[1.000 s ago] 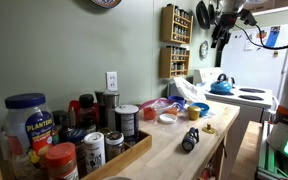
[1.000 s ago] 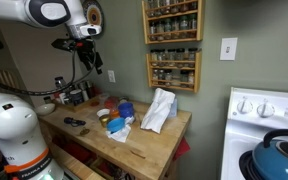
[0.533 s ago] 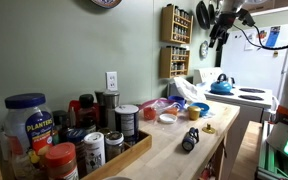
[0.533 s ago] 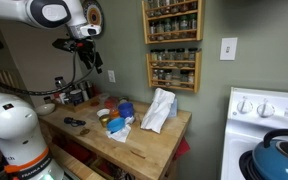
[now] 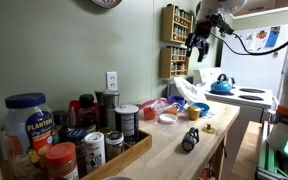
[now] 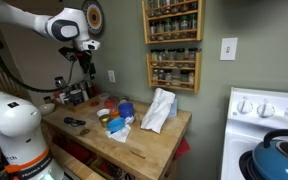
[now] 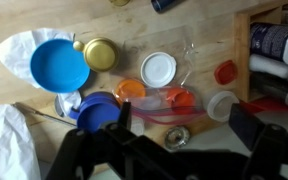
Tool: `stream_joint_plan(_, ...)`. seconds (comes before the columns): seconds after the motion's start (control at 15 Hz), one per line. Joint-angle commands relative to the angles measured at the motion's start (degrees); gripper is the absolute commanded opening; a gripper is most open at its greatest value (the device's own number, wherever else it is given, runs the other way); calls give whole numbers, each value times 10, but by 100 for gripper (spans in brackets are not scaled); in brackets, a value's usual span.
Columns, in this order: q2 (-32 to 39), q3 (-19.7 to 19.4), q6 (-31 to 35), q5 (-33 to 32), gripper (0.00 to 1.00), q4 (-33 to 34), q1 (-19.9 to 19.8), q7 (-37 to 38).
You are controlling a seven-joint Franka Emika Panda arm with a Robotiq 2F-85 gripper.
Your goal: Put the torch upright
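Observation:
The torch (image 5: 190, 139) is a small black cylinder lying on its side on the wooden counter near the front edge; it also shows in an exterior view (image 6: 75, 122). A dark end at the top edge of the wrist view (image 7: 170, 4) may be it. My gripper (image 5: 197, 45) hangs high above the counter, also seen in an exterior view (image 6: 82, 62). In the wrist view its fingers (image 7: 184, 125) are spread wide and empty, above loose lids and a plastic bag.
A blue bowl (image 7: 59, 65), gold lid (image 7: 101, 53), white lid (image 7: 158, 68) and orange lids lie below. A tray of spice jars (image 5: 84, 145) stands at one end. A white bag (image 6: 159, 108), wall spice rack (image 6: 172, 45) and stove with blue kettle (image 5: 221, 85) are nearby.
The arm has swung over the counter and come a little lower. The torch has not moved.

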Motion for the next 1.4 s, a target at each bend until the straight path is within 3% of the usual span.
stream_joint_plan(0.0,75,37,-50,-3,100,38,-8,80)
stream_joint_plan(0.07,38,26,-15,-1,100,12,-2,47)
stream_joint_plan(0.4,75,35,-31,-2,100,31,-3,71)
stream_joint_plan(0.73,140,69,0,98,100,25,27,153)
stream_joint_plan(1.13,176,110,140,170,100,-60,46,273)
stream_joint_plan(1.33,182,103,186,189,100,-111,60,295)
